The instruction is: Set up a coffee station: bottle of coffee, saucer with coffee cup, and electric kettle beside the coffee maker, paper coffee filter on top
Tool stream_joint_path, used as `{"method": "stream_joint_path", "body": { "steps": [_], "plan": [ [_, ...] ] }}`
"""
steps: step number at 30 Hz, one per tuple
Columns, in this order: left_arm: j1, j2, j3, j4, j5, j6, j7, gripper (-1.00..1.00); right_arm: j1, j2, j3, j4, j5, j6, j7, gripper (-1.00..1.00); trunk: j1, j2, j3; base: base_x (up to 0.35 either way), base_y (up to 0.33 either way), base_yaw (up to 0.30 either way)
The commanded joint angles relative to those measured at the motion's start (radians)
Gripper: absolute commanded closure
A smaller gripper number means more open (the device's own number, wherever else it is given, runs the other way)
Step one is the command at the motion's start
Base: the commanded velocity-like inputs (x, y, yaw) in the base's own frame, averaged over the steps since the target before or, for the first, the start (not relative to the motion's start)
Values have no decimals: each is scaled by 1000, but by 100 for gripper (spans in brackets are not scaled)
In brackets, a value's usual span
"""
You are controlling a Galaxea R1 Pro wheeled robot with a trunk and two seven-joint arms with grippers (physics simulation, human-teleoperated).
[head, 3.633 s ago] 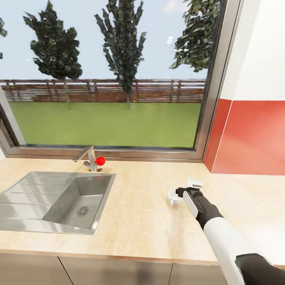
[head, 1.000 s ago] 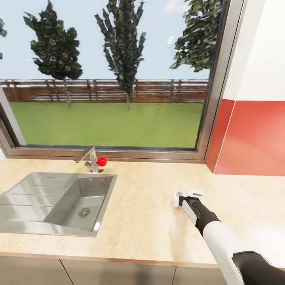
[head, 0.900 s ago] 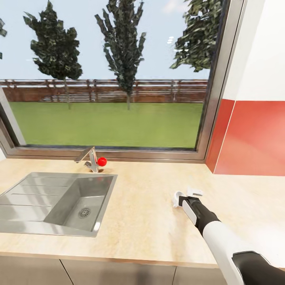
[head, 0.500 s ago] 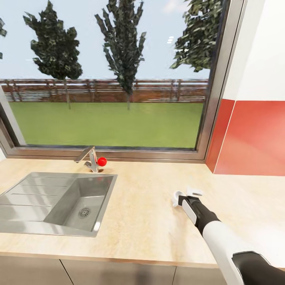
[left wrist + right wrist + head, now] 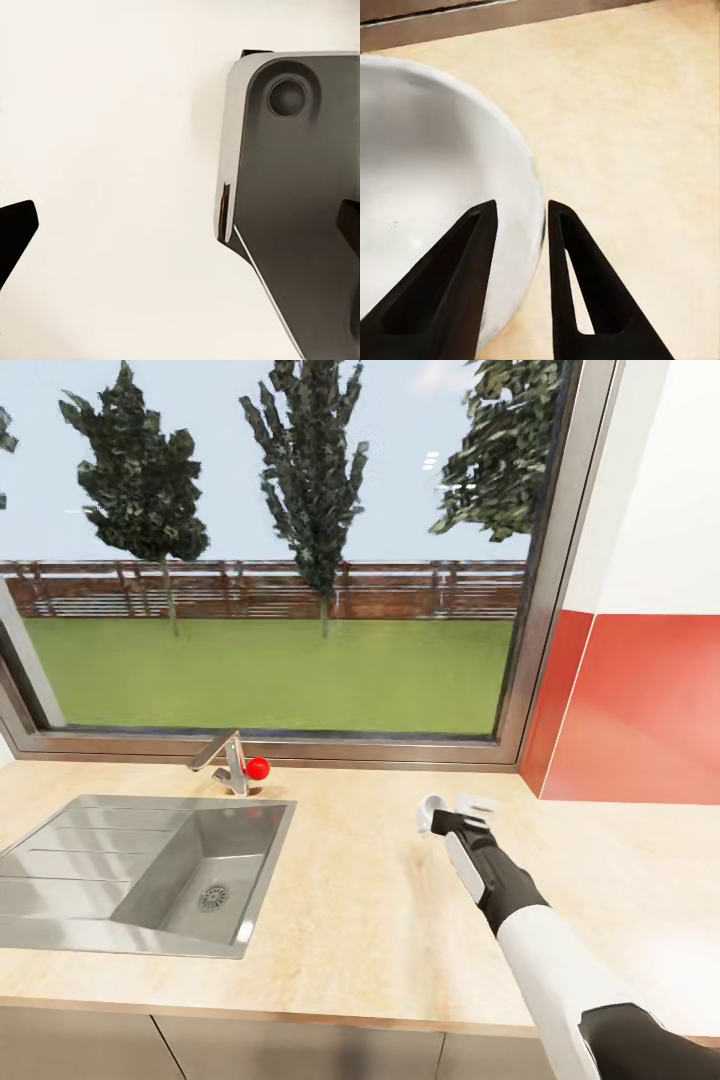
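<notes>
Presently, the coffee cup [image 5: 433, 809] is held at its rim by the right gripper [image 5: 447, 822], right of centre in the head view, lifted a little above the countertop [image 5: 340, 880]. In the right wrist view the white cup wall [image 5: 442, 187] is pinched between the two dark fingers [image 5: 472, 255], one inside the bowl and one outside. The left gripper's fingers [image 5: 15, 232] are seen wide apart at the frame edges of the left wrist view, holding nothing.

Task progress, as judged: the cup is grasped but not yet set on a saucer; coffee maker, saucer, kettle, filter and bottle are not in sight, so most placements appear outstanding.

Against the earlier frames: the cup and right gripper are now higher and further left in the head view, toward the window [image 5: 280, 560], where half a second ago they were lower and nearer the frame's right. Sink [image 5: 150, 860] and faucet [image 5: 228, 760] are unchanged.
</notes>
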Motion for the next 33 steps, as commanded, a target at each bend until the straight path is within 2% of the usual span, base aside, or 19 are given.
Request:
{"method": "stream_joint_path", "body": {
  "steps": [1,3,4,6,9,12,19,25,33],
  "plan": [
    [-1,0,7,2,0,-5,-5,-100,-1,10,6,-25,-9,5,-9,100,1,-2,-2,0,0,0],
    [-1,0,7,1,1,-5,-5,-100,-1,27,21,-72,-8,8,-10,100,1,-2,-2,0,0,0],
    [-1,0,7,1,0,-5,-5,-100,-1,35,42,-106,-8,11,-11,100,1,-2,-2,0,0,0],
    [-1,0,8,1,0,-5,-5,-100,-1,38,61,-139,-8,21,-12,100,1,-2,-2,0,0,0],
    [-1,1,8,0,0,-5,-4,-100,-1,42,80,-209,-9,98,-12,100,1,-2,-2,0,0,0],
    [-2,1,10,0,0,-5,-2,-100,-1,42,85,-230,-10,147,-11,100,1,-2,-2,0,0,0],
    [-3,0,12,-3,2,-5,-2,-100,-1,44,88,-242,-11,160,-11,100,1,-2,-2,-13,0,0],
    [-3,-1,16,-5,5,-5,0,-100,-1,44,87,-255,-12,165,-12,100,1,-2,-2,-299,0,0],
    [-3,-3,16,-7,8,-5,0,-100,-1,44,87,-265,-12,165,-11,100,1,-2,-2,-336,0,270]
  ]
}}
